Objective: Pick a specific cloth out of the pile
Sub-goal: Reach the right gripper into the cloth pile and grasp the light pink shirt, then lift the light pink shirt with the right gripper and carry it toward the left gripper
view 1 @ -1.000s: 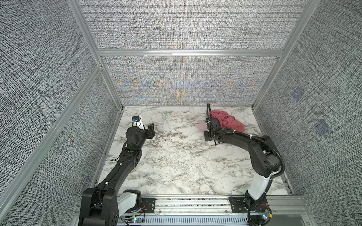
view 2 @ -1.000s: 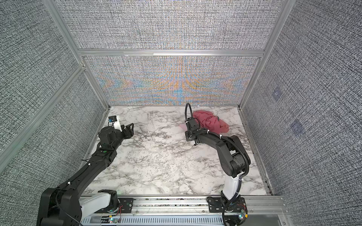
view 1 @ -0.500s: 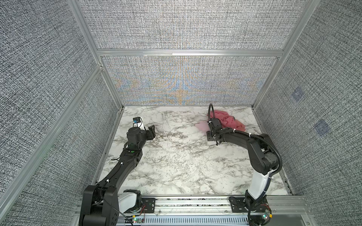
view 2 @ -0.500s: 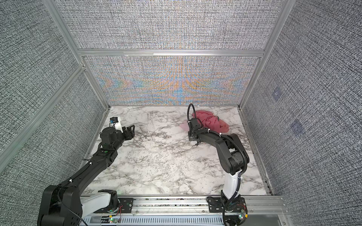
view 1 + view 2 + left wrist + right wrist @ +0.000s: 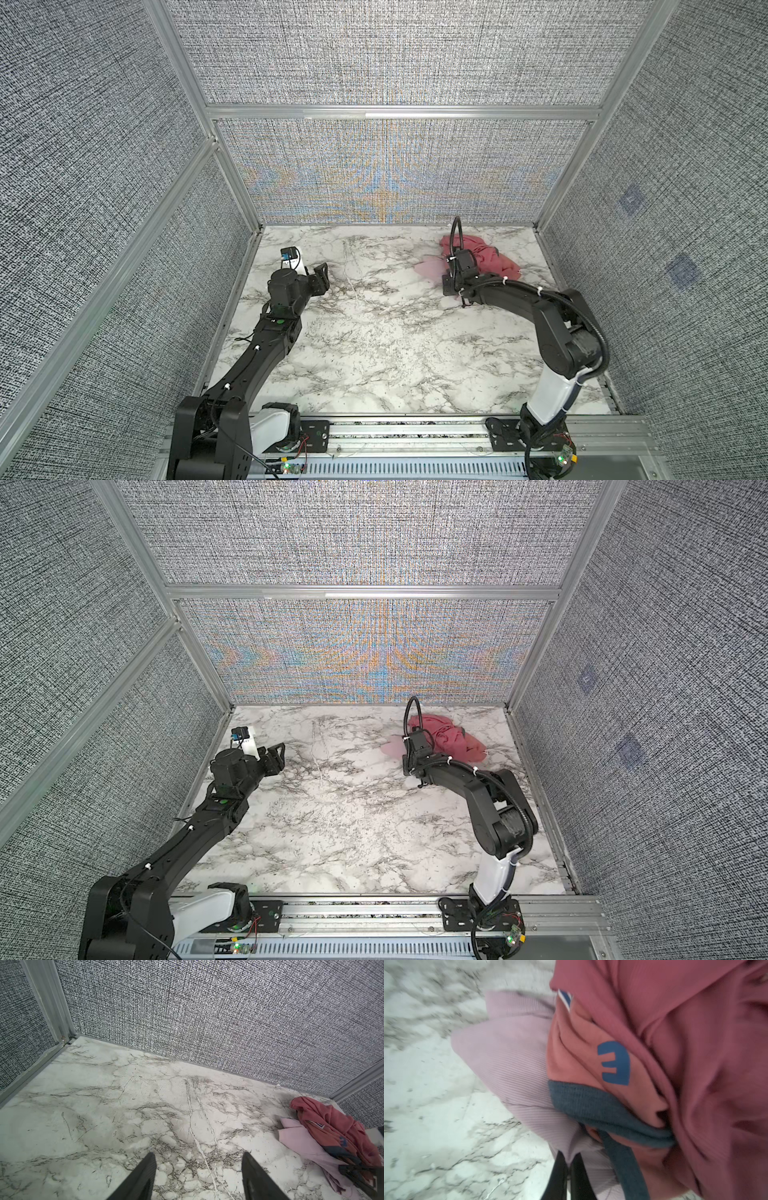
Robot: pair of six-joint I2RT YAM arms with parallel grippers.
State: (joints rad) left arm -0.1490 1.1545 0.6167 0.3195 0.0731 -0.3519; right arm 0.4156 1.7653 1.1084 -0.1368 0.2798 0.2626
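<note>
Nearest the rail, the left claw (image 5: 198,1176) hangs released over bare marble surface (image 5: 374,353), well apart from the pile (image 5: 478,259); it appears parked there so as not to crowd the working arm.

Farther in, the right claw (image 5: 569,1176) sits low at the pile's near edge, its two dark fingers (image 5: 558,1176) clenched together on a fold of the pale pink cloth (image 5: 508,1059). The pinch lands on the pink edge that pokes out from beneath the coral-red garment (image 5: 675,1064), likely the one spot where it can be gripped alone. The navy ribbed trim (image 5: 602,1109) lies just beside the fingers, touching the pink fabric, so it may drag along.

Much of the pink cloth is hidden under the red garment. In both top views the wrist covers the grip, and only a faint pink patch (image 5: 392,746) shows beside the pile. The right wrist view is blurred, so how deep the fold sits between the fingers is unclear.
</note>
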